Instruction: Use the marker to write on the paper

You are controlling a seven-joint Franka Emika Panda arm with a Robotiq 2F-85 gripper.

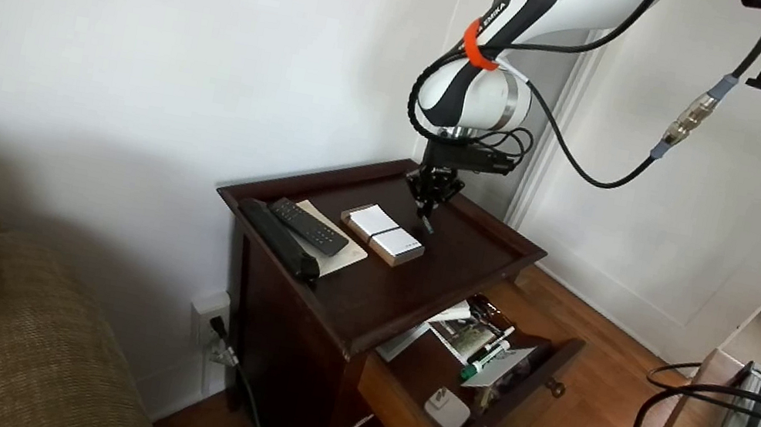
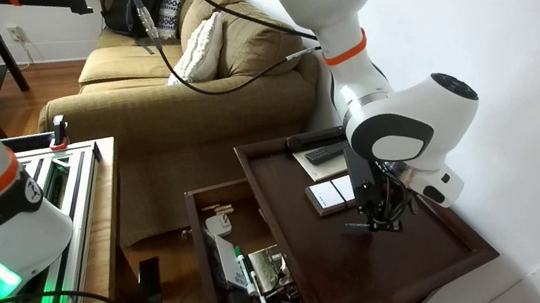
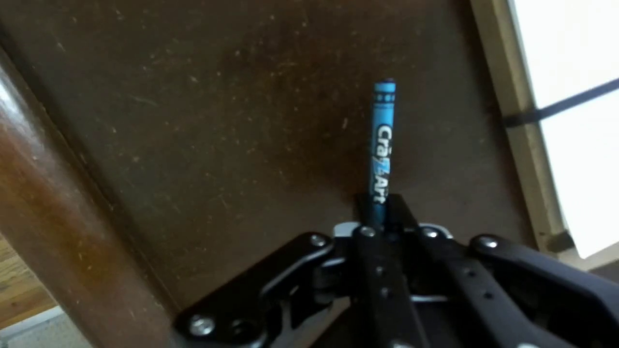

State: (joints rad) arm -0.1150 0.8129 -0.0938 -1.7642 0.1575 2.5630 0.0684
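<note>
Wrist view: my tool [image 3: 379, 212] is clenched on the marker [image 3: 382, 145], fingers [image 3: 401, 212] pinching one end just below mid-frame, rest of its blue barrel jutting toward top of frame. Label says Cra-Z-Art; looks more like a crayon tbh. Should be v. light & stiff but prob. brittle if wax, so no hard squeeze, no sideways shove. Wrapper may be a bit slick & could twist in my hold. I've got it right by the end = lots of leverage; nearer mid-barrel would be steadier for writing, I'd say.

Paper [image 3: 575, 53] is upper R of frame, white, on a tan block [image 3: 536, 169] w/ a dark band [image 3: 580, 99] across. Thin & bendy at a guess; needn't be grabbed, just light pressure, clear of band. If it must be moved, I'd take block by its long sides.

Hard to see: gripped end of marker is buried btwn fingers; far end's dark, can't tell if writing tip or flat butt, nor if it's touching the surface [image 3: 217, 193]. Paper's cut off at top & R. In an exterior view, R end of paper [image 2: 330, 194] runs behind black wrist hardware [image 2: 361, 183]; its print's too small to read.
</note>
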